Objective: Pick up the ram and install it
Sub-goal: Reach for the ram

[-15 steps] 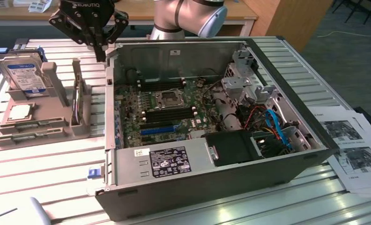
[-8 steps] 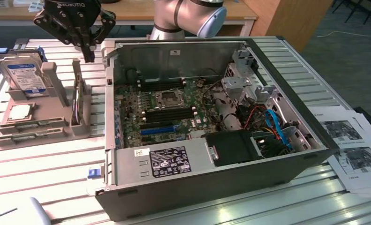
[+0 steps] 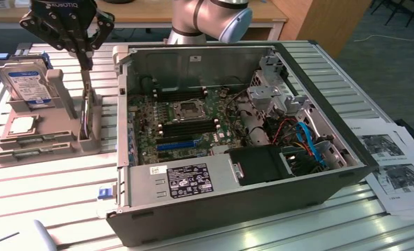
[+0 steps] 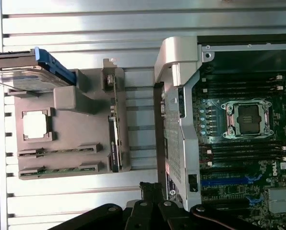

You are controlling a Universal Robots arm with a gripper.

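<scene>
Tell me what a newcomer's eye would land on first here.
The open computer case sits in the middle, its motherboard bare. On the exterior view's left, a grey holder carries a hard drive and the ram, with the shut tool above it.

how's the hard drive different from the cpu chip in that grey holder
The hard drive stands upright; the cpu chip lies flat. The hard drive is larger, with a blue and white label; the cpu chip is a small silvery square. Both sit in the grey holder.
</scene>
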